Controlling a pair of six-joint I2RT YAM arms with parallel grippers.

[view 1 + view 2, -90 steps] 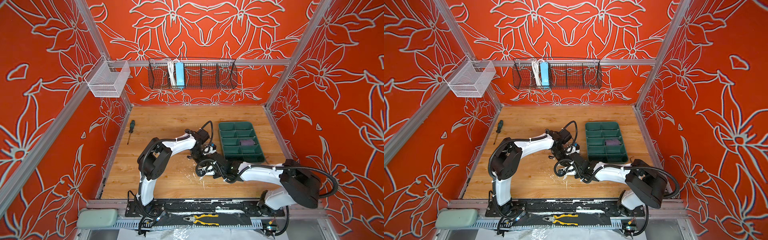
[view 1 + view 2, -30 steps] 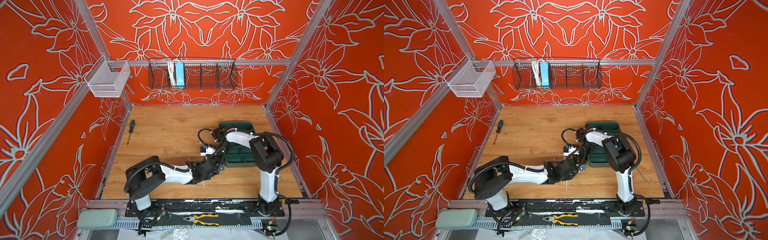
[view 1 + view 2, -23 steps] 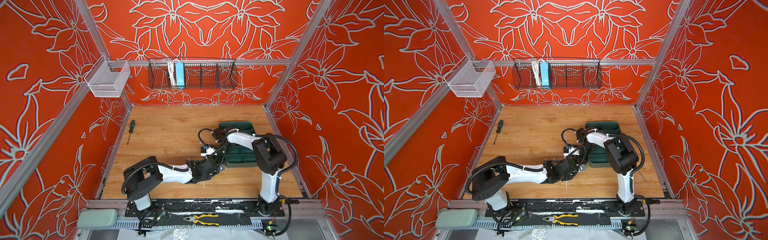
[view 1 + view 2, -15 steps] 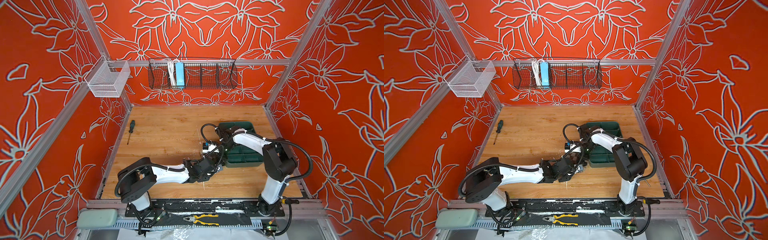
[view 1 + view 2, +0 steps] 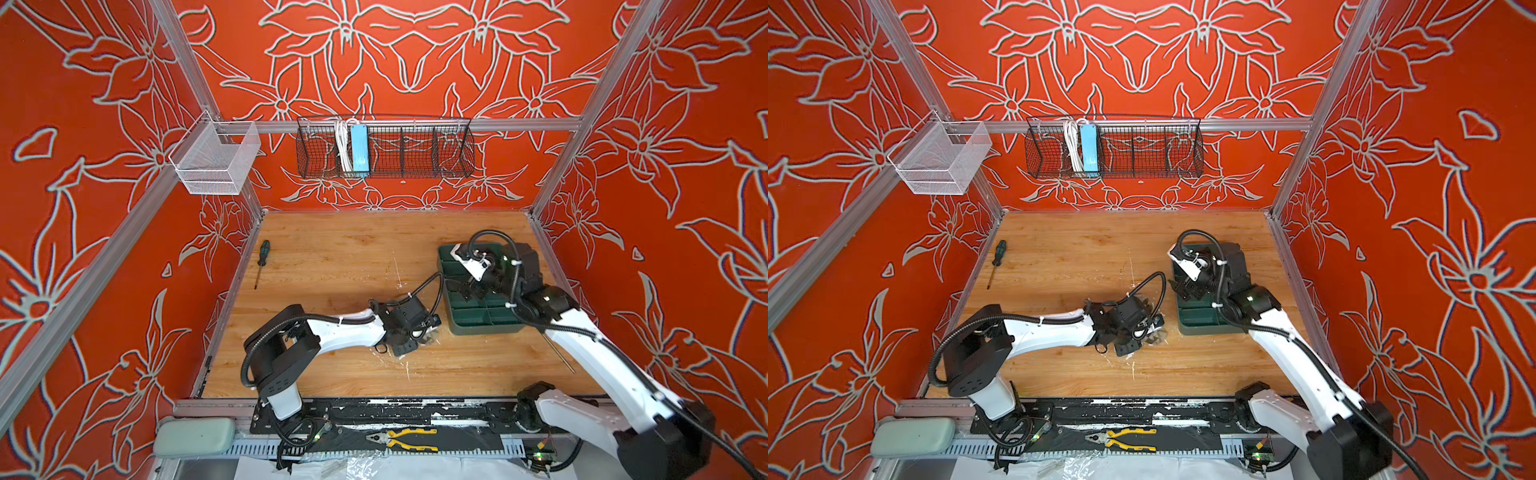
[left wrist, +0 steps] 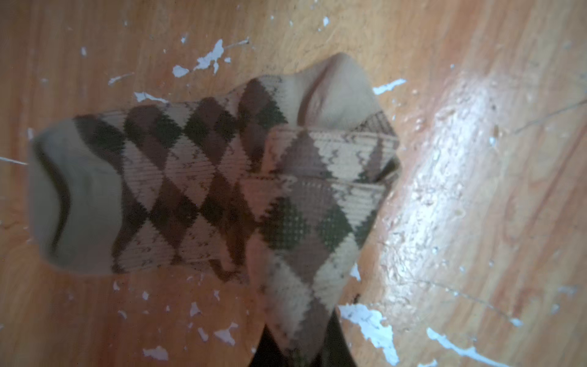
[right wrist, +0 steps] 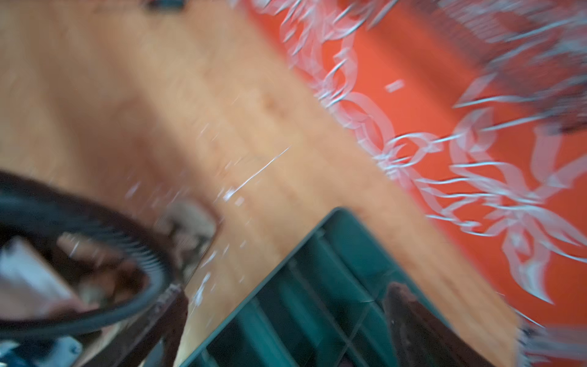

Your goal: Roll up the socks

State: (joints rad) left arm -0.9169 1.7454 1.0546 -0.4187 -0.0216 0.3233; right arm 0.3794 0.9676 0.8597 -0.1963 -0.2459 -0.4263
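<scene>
Heads up on the argyle sock [image 6: 206,178]: it lies on the desk [image 5: 332,257] near the middle, just left of the green tray [image 5: 484,328]. It's folded partway over itself, not rolled tight. The left pincer [image 6: 300,356] is pressed together on one end of it. The right pincer [image 7: 282,305] hangs spread wide over the tray, pinching nothing.

We reckon the worry is that one-point hold. Pull or twist and the loose fold flops open, or the whole sock drags across the desk, since nothing pins the free end. The fabric looks thin and could slip out of the jaws too.

We can't see the purple sock; the right arm hides most of the tray. That wrist view is smeared as well, so a grab down in there could clip the tray's rim.
</scene>
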